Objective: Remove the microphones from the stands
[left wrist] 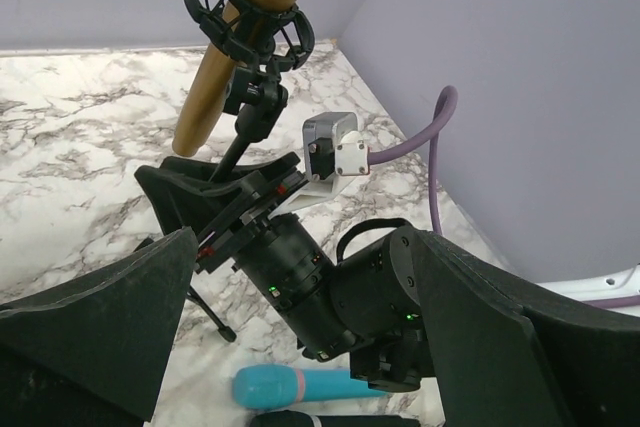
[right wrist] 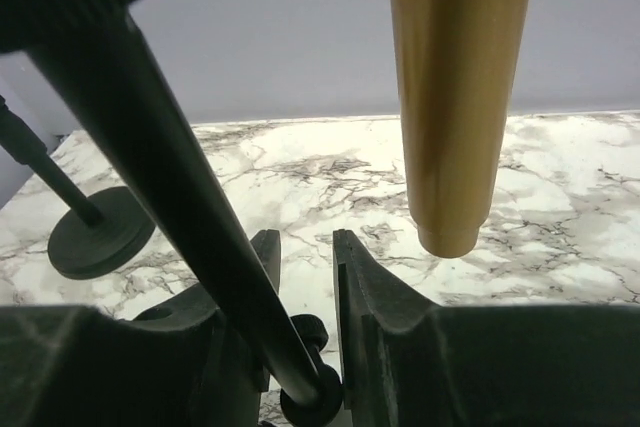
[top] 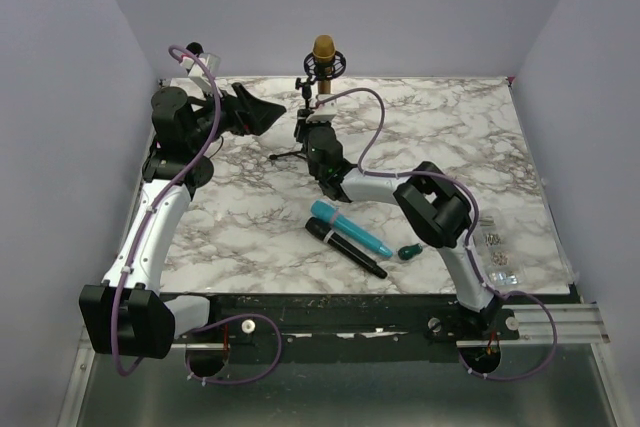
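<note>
- The microphone (top: 323,50) is sitting at the upper centre of the overhead view. It has a smooth, glossy gold body that tapers downward and a gold mesh head.
- A black ring cradle (left wrist: 290,32) is gripping it on top of a thin black tripod stand (left wrist: 240,142), so the microphone is standing upright there.
- The table (top: 450,127) is showing a glossy white marble pattern with grey veins.
- A teal microphone (top: 350,230) and a slim black microphone (top: 345,249) are lying side by side in the lower centre. A small green object (top: 408,251) is lying just to their right.
- Tiny pale bits (top: 497,252) are lying at the right edge, too small to identify.
- The right gripper (right wrist: 305,247) is sitting low beside the stand, its fingers only a narrow slot apart with the stand's small black knob between them.
- A black rod of the stand is crossing in front of one finger, possibly touching it.
- The left gripper (top: 268,112) is hanging to the left of the stand, its broad matte fingers (left wrist: 100,317) spread wide and holding nothing.
</note>
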{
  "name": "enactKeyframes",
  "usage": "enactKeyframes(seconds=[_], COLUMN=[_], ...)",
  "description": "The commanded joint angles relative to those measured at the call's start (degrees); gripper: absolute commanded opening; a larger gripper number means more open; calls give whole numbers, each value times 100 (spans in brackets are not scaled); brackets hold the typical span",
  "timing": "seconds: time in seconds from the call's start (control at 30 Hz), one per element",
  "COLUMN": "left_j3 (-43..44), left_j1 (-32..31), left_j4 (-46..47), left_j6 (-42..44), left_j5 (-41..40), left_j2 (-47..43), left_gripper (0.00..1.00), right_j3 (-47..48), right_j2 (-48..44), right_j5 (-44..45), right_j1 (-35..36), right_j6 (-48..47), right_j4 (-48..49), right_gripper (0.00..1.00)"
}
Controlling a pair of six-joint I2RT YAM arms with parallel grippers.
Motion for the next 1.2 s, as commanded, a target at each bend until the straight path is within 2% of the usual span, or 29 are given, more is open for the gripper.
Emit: enactKeyframes(seconds=[0.0, 0.03, 0.17, 0.53, 0.63, 0.77, 0.93, 1.17], left_j3=[-84, -88, -90, -80, -77, -87, -136, -160], left_j1=[36, 36, 36, 36, 36, 27, -53, -344], left_j4=[205, 210, 207, 231, 241, 291, 423, 192], left_j6=[-57, -57, -57, -149, -162, -162, -56, 476], left_j5=[-59, -55, -59, 10, 33, 80, 118, -233], left_j2=[-156, -164, -156, -95, -67, -31, -42, -51], left_gripper=[90, 90, 90, 90, 90, 93, 98, 98], right_j3=[-139, -133, -278, -1224, -1570, -2024, -2849, -2430], right_j2=[257, 268, 115, -1023, -1436, -2055, -3058, -3868], right_j5=[131, 136, -32, -504, -645, -1011, -1663, -2735], right_j1=[38, 38, 29, 29, 29, -4, -279, -1072], right_j6=[-194, -313, -514, -307, -164, -30, 149, 452], right_j4=[-263, -210, -276, -1315, -1574, -2001, -2049, -2996], right_gripper=[32, 35, 66, 95, 100, 100, 100, 100])
